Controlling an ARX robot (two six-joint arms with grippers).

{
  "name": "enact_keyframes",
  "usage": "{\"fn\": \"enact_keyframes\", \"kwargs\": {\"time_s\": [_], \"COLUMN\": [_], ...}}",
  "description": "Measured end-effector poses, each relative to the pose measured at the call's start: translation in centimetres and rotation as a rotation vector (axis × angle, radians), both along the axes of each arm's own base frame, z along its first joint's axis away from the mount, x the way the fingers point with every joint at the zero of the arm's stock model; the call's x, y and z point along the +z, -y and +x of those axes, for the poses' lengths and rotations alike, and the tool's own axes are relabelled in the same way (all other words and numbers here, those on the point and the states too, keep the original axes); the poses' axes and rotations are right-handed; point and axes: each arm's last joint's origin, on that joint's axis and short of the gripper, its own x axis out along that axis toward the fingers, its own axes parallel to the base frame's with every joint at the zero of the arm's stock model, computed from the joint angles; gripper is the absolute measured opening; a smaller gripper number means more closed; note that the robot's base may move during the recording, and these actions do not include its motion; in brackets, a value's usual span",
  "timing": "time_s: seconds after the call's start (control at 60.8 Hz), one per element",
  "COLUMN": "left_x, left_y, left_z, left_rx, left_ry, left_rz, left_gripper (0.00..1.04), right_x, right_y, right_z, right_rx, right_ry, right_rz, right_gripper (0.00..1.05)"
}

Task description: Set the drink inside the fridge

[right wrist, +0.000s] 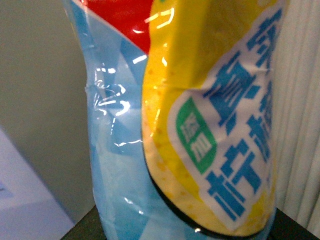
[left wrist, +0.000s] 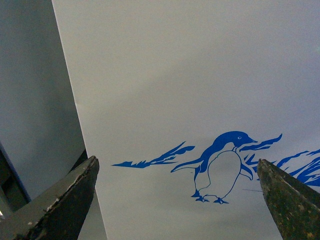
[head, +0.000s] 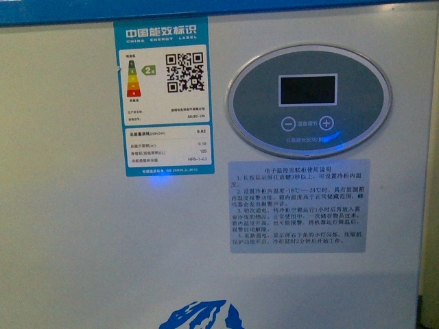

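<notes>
While the left gripper [left wrist: 176,161] is hovering released before the fridge [left wrist: 200,75], a blue-and-yellow pack [right wrist: 210,125] is hiding the right gripper's state.

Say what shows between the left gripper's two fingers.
Left wrist view: only the fridge front, white with a blue penguin, shows between the fingers; nothing held.

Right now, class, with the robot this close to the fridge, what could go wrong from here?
1. The front view shows only the fridge front and control panel, not the lid, so lifting may go blind.
2. The open left gripper faces the penguin drawing closely and could bump it.
3. The drink fills the right wrist view, hiding its grip.
</notes>
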Motion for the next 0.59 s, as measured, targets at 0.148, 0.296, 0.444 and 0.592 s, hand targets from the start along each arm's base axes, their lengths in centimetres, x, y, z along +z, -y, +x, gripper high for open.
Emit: {"fn": "enact_keyframes", "kwargs": {"time_s": [0.148,0.296,0.444,0.592], "left_x": [0.0,0.0,0.0,0.0], "left_y": [0.0,0.0,0.0,0.0], "left_z": [0.0,0.0,0.0,0.0], "left_rx": [0.0,0.0,0.0,0.0], "left_ry": [0.0,0.0,0.0,0.0], "left_rz": [0.0,0.0,0.0,0.0], "left_gripper": [0.97,0.97,0.97,0.97], "right_x": [-1.1,-1.6,-2.1,-2.5], "right_y": [-1.3,-2.2,-2.8,-2.9], "right_z": [0.3,0.4,0.3,0.3], "right_rx": [-0.001,-0.014,-0.02,-0.056], "right_ry": [-0.025,-0.018,-0.008,-0.015], "right_rz": [-0.006,-0.026,-0.063,-0.079], "right_gripper": [0.42,0.42,0.42,0.42]}}
